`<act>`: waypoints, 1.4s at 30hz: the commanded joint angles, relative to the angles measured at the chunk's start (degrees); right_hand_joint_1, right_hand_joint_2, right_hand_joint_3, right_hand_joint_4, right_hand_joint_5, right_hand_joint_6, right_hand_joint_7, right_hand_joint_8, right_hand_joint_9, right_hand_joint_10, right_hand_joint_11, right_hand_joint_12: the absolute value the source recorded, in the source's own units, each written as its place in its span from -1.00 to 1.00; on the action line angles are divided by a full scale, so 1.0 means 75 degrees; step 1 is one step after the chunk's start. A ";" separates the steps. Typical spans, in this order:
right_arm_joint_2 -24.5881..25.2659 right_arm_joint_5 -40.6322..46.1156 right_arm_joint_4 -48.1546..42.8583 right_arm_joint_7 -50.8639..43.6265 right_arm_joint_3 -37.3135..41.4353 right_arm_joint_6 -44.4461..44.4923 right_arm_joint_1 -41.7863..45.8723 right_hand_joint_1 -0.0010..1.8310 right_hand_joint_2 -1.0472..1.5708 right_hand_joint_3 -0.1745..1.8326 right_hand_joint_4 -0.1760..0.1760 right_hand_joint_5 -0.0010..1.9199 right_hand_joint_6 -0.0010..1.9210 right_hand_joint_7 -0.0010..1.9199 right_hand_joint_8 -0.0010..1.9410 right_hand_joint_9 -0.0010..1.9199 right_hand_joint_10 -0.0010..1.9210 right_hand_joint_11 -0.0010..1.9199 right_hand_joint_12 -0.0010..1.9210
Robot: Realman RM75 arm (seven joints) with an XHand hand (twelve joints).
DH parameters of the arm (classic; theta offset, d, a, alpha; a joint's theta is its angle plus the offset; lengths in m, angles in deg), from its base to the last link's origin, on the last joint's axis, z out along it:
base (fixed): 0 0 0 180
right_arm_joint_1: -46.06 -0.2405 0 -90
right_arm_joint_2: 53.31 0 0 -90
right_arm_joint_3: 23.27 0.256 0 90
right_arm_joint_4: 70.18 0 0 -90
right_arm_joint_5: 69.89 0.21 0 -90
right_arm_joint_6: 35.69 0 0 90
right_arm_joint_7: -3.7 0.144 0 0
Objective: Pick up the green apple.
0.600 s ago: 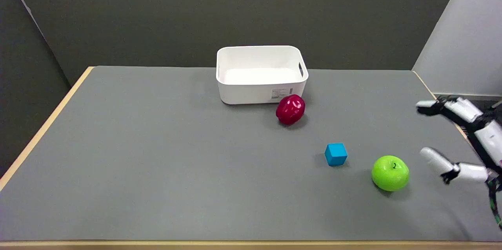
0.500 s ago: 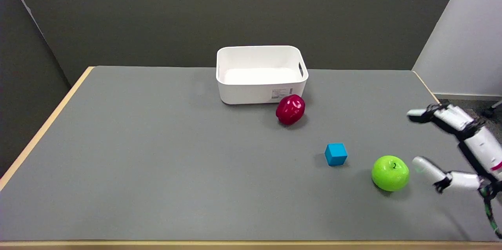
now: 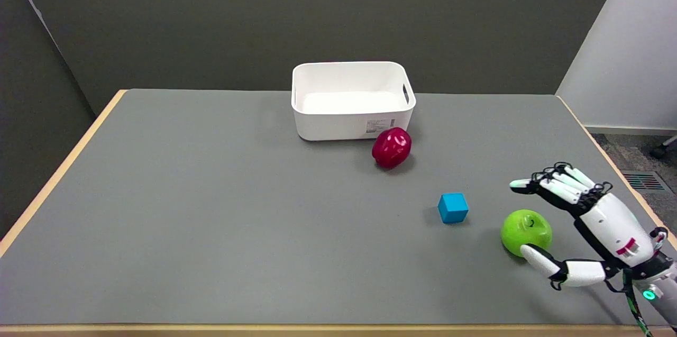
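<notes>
Since half a second ago, the right hand (image 3: 592,226) has swept in from the right edge and now brackets the green apple (image 3: 525,232), which has not shifted. It is wide open and holds nothing: the fingers (image 3: 555,184) arch above and beyond the fruit, while the thumb (image 3: 537,260) lies low at its near side, close to or just touching the skin; contact cannot be confirmed.

The apple sits on the grey worktop (image 3: 211,220) near the right front corner. To grasp well, the hand should probably settle a little lower and further left, so the fingers curl over the far side before the thumb closes; an early thumb push could roll the smooth, round fruit away.

A blue cube (image 3: 453,208) stands near the apple's left, so any roll leftwards may strike it. Further back lie a red apple (image 3: 392,147) and a white bin (image 3: 351,99), close together. The worktop's right edge is near, the front edge fairly close; open room lies above for lifting.
</notes>
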 commanded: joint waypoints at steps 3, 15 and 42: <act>-0.0130 -0.0429 -0.0570 -0.0431 -0.0051 -0.1450 -0.0365 -0.56 0.27 -0.01 0.23 -0.63 -0.32 -0.47 -0.40 -0.64 0.06 -0.83 0.43; -0.0001 -0.0084 -0.0525 -0.0300 -0.0119 -0.2122 -0.0212 -0.56 0.27 -0.01 0.24 -0.63 -0.32 -0.47 -0.41 -0.64 0.05 -0.83 0.43; 0.0187 0.0060 -0.0082 -0.0317 -0.0394 -0.2048 0.0005 -0.43 0.28 0.02 0.23 -0.64 -0.34 -0.49 -0.44 -0.65 0.03 -0.83 0.42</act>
